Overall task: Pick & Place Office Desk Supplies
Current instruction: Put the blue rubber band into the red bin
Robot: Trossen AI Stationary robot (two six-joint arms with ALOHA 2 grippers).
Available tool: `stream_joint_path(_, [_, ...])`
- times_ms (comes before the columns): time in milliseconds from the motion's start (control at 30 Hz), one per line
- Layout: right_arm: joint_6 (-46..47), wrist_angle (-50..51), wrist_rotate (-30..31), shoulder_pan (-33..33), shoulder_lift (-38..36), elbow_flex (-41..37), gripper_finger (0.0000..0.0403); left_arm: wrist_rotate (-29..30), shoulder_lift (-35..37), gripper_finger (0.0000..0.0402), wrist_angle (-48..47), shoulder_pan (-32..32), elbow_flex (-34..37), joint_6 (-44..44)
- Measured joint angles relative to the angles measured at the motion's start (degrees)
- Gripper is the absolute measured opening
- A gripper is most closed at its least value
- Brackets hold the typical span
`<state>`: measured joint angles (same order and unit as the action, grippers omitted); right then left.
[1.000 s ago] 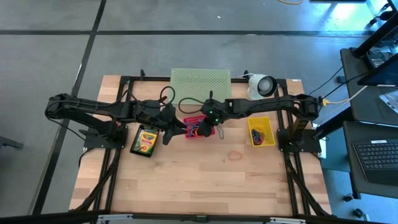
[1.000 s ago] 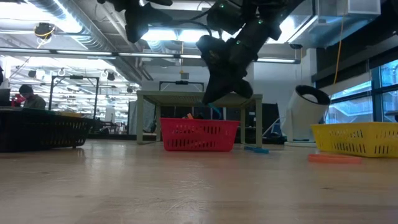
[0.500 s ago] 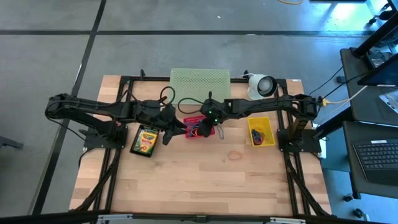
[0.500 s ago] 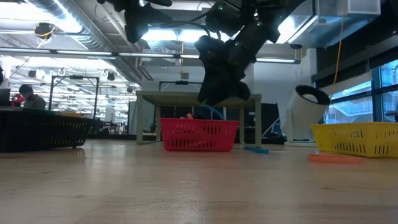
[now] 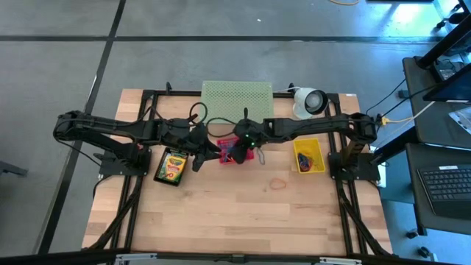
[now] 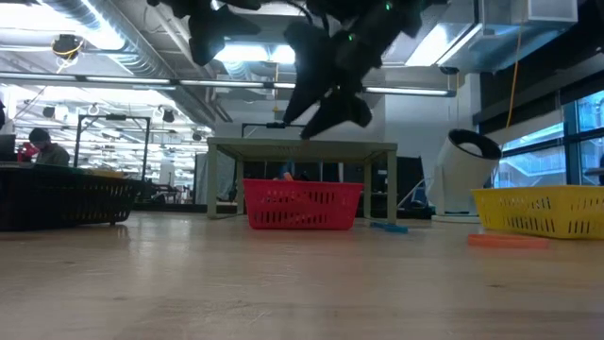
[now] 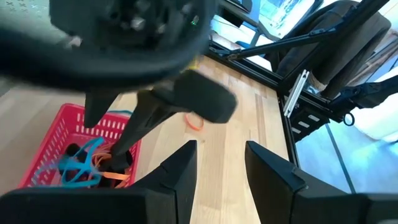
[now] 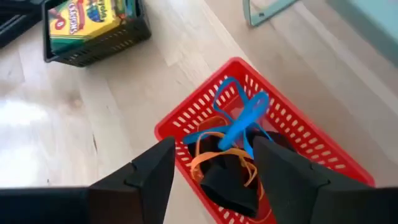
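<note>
A red basket (image 8: 273,155) on the table's middle holds blue rubber bands (image 8: 239,121), orange bands and a dark piece. My right gripper (image 8: 214,177) hangs open above it, with nothing between its fingers; it also shows above the basket in the low view (image 6: 326,99). My left gripper (image 7: 221,174) stands open and empty just left of the red basket (image 5: 229,151). A black basket (image 5: 171,165) with a yellow-and-green crayon box (image 8: 84,22) sits farther left. An orange band (image 7: 194,121) lies loose on the wood.
A yellow basket (image 5: 309,156) with small items stands at the right. The pale green mesh stand (image 5: 237,97) and the white round device (image 5: 309,101) are at the far edge. A blue band (image 6: 389,227) and an orange piece (image 6: 505,240) lie on the table.
My right gripper has opened and gone up from just over the red basket. The blue band that hung under it now lies in the basket.
</note>
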<state>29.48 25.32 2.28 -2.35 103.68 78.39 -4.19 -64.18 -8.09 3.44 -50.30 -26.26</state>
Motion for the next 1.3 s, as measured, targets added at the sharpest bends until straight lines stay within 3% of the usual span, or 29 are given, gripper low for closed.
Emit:
stream_joint_path(300, [-1.4,10.4,2.4,0.2,-0.1,1.8,0.0196,-0.2,0.0,0.0129,-1.6,0.0,0.0,0.1])
stream_joint_path(467, [-0.1,16.7,9.7,1.6,-0.4,1.8,0.0194,-0.5,0.0,0.0129,-2.5,0.0,0.0,0.1])
stream_joint_path(767, [4.4,26.9,13.8,4.5,-0.5,1.7,0.0194,-0.6,0.0,0.0129,-2.9,0.0,0.0,0.0])
stream_joint_path(1000, [10.1,26.9,12.6,7.9,-0.6,-3.6,0.0194,-0.7,0.0,0.0129,-5.0,0.0,0.0,0.1])
stream_joint_path(1300, [15.4,14.5,9.0,9.2,-0.6,-12.6,0.0194,-1.8,0.0,0.0129,-5.5,0.0,0.0,0.5])
